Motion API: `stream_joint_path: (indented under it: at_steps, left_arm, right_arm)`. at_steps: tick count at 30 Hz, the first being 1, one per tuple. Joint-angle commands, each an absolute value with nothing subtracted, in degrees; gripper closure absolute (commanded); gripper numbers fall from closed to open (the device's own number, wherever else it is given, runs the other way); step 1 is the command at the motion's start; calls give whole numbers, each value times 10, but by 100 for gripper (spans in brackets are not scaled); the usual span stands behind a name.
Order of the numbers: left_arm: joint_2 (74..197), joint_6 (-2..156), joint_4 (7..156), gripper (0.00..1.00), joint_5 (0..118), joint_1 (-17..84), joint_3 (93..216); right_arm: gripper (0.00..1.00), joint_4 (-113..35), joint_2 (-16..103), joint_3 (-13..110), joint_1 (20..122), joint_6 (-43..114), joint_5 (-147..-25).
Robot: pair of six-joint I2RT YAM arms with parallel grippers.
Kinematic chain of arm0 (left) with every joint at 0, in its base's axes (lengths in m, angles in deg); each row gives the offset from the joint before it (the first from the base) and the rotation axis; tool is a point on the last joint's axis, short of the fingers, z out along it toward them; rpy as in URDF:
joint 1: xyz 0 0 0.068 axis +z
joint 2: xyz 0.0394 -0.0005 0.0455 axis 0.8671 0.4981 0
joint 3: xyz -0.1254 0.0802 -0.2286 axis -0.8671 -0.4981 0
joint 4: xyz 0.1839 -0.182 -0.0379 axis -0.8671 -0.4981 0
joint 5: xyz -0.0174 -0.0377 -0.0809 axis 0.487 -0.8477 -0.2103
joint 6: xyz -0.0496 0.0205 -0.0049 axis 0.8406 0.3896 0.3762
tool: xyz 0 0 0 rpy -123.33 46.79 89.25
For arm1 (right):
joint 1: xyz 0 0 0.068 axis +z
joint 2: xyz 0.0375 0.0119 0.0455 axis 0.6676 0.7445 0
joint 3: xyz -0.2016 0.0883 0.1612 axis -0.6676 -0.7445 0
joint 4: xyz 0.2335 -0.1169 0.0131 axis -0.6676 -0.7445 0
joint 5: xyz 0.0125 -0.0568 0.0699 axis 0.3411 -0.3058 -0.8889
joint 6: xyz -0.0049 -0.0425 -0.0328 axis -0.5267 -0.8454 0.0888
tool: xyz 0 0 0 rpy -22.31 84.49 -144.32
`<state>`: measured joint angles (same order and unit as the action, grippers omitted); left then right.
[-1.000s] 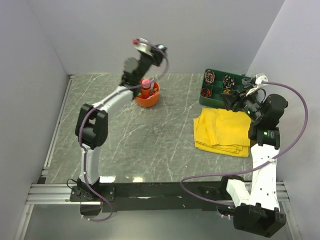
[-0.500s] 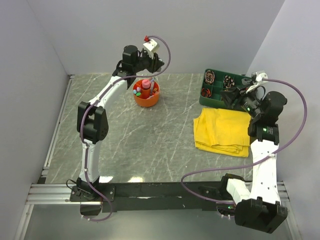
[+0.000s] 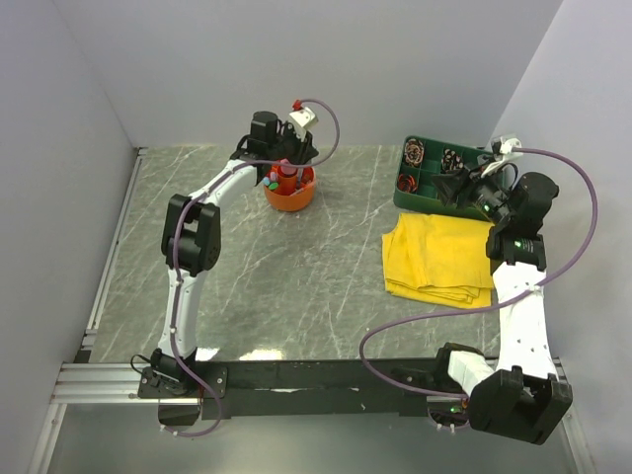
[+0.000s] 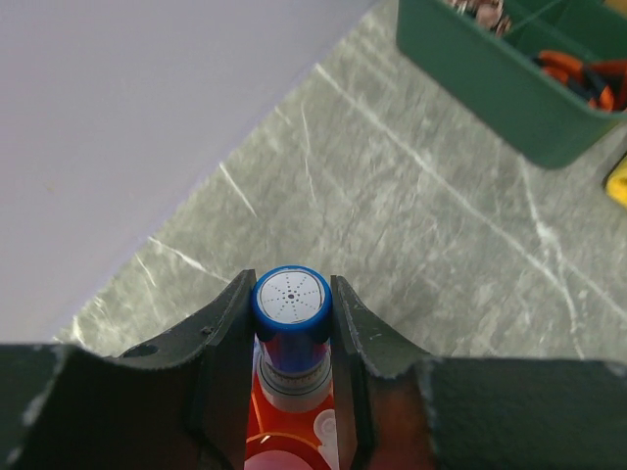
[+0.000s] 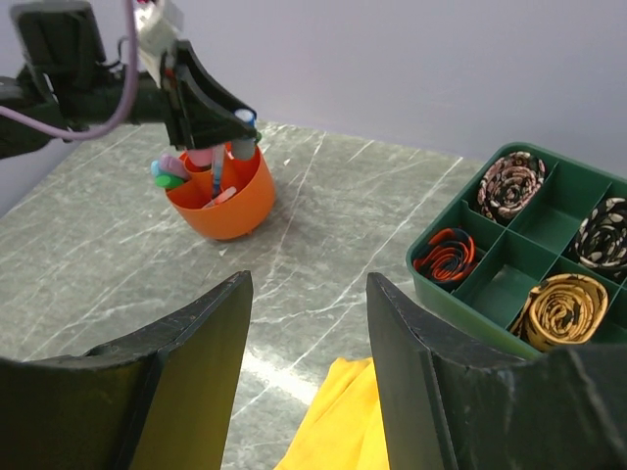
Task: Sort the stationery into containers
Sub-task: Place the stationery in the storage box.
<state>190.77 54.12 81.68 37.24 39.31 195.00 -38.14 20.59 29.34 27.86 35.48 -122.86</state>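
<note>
Grey marble-patterned table (image 3: 326,257) is filling most of my overhead view. The yellow cloth (image 3: 434,262) is lying folded on its right side. Just beyond the cloth, the green tray (image 3: 415,200) is sitting against the back right corner, and I am seeing rolled coils (image 5: 514,186) resting in several of its square cells, with at least one cell bare.

The orange organiser (image 3: 289,200) is standing well apart from the tray, at the back of the table left of centre.

My right claw (image 5: 309,294) is hanging released, jaws spread and gripping nothing, above the seam between cloth and tray. My left claw (image 4: 291,304) is hovering directly over the organiser and is clenching a blue-capped marker (image 4: 291,299) between its two fingers. The marker is pointing upright, cap upward. From the right wrist camera its lower end is dipping down to the organiser's rim; I cannot tell whether it is touching anything inside.

A pink tube (image 5: 201,159) and a few green and pink pen ends (image 5: 171,174) are already poking out of the organiser.
</note>
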Motion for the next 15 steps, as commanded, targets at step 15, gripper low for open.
stream_joint_path:
  at_steps: [15]
  left_arm:
    - [1888, 514, 804, 77, 394, 405, 1945]
  right_arm:
    - [41, -388, 165, 292, 283, 333, -1205]
